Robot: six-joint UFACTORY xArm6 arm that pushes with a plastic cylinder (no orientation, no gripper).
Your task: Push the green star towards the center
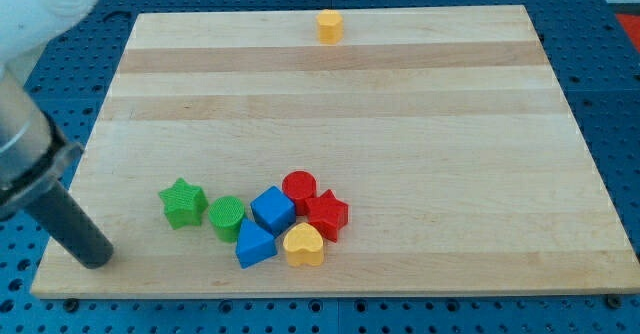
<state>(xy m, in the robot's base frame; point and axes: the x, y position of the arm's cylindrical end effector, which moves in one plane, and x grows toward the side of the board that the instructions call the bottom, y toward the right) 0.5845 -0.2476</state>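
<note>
Green star at lower left of the board
My tip, a bare rod without pincer, stands left of it, apart.

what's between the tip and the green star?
Nothing: only bare board lies between my tip and the green star, which sits to the tip's upper right in the camera view.

green star, flat on board, view's bottom-left, leftmost in cluster
</note>
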